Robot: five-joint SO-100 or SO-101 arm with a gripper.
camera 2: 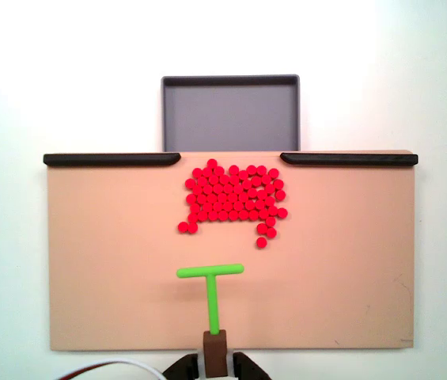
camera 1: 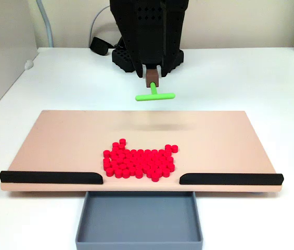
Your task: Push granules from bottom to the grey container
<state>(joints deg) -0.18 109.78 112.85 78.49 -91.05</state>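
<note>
Sitting empty at the board's [camera 2: 112, 261] edge, the grey container [camera 2: 230, 117] faces the granules [camera 2: 233, 199]; the gripper [camera 2: 214, 354] pinches the green pusher [camera 2: 211, 289].

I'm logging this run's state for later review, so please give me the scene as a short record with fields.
granules: red cluster on the tan board, beside the gap between the two black strips
grey container: empty, beyond that gap
pusher: green T-stick, crossbar facing the granules, apart from them
hand: holds the stick's brown base
progress: no granule in the container yet
</note>
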